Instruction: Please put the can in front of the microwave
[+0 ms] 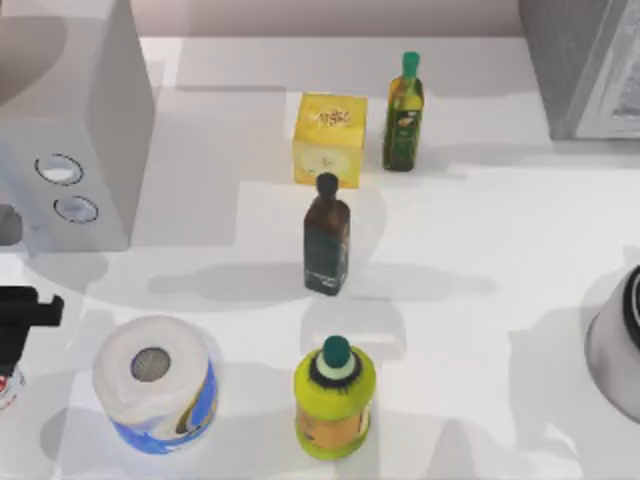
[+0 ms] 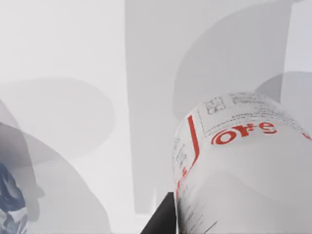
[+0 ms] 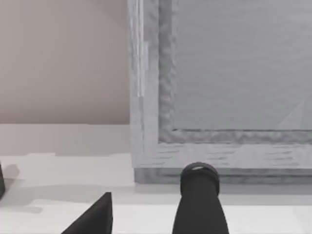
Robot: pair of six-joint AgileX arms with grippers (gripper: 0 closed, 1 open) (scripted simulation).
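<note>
The can (image 2: 243,165) is white with red lettering and looms close and tilted in the left wrist view. One dark finger (image 2: 161,220) of my left gripper presses against its side, and the gripper is shut on it. From above, my left gripper (image 1: 28,312) sits at the table's far left edge, with a sliver of the can (image 1: 6,385) beneath it. The microwave (image 1: 70,120), light grey with two round dials, stands just behind that spot at the back left. My right gripper (image 3: 148,219) is open and parked at the right.
A paper roll (image 1: 155,385) stands right of my left gripper. A yellow-green jar (image 1: 335,398), dark bottle (image 1: 327,238), yellow box (image 1: 330,138) and green bottle (image 1: 404,115) fill the middle. A grey appliance (image 1: 590,60) occupies the back right, above my right arm (image 1: 618,340).
</note>
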